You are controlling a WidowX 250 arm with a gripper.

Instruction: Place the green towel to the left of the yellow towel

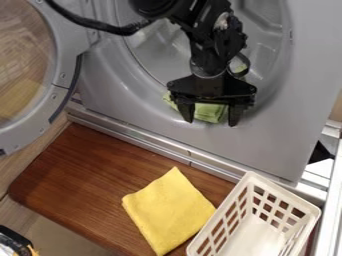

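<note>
One white basket point(286, 194), near right; one yellow towel point(168, 212), left of it, on one wooden tabletop point(73, 172). Farther: one tool point(211, 123), released, fingers wide apart; one green towel point(209, 112) between and behind them, at the drum opening point(143, 75), contact undeterminable.

A brown wooden board point(87, 172) with visible grain and a rounded corner at its left end is carrying a yellow towel point(167, 210) and a white plastic basket point(287, 192). The yellow towel is lying flat, with one corner pointing toward the top of the view and another reaching close to the basket. The basket is standing upright at the right part of the board, and brown wood is showing through its square holes.
</note>
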